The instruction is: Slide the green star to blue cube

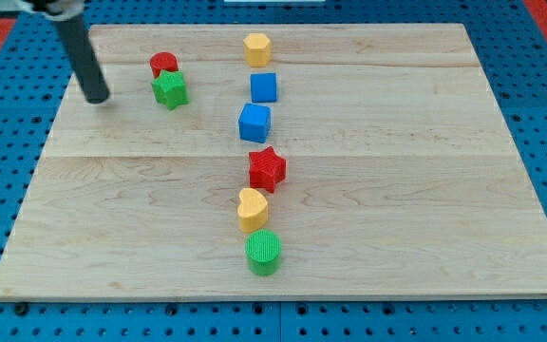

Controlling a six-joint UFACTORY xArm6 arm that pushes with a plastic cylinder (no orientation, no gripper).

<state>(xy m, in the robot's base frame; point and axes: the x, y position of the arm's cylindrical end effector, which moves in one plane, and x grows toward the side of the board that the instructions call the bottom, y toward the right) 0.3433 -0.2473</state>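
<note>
- My tip (96,98) on wooden board (397,190), upper left; no jaws on this rod, so no grip state to tell.
- Green star (170,90) just right of tip, touching red cylinder (163,64) above it.
- Two blue cubes mid-board: upper (264,87), lower (254,123), both well right of star.
- Yellow hexagon (257,48) at top of column; red star (267,169), yellow heart (253,209), green cylinder (263,252) below.

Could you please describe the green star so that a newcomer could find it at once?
Look at the wooden board's top-left corner, right of my tip. The green star sits there, touching the red block above it. Unlike the round green cylinder near the bottom, it has points.
</note>
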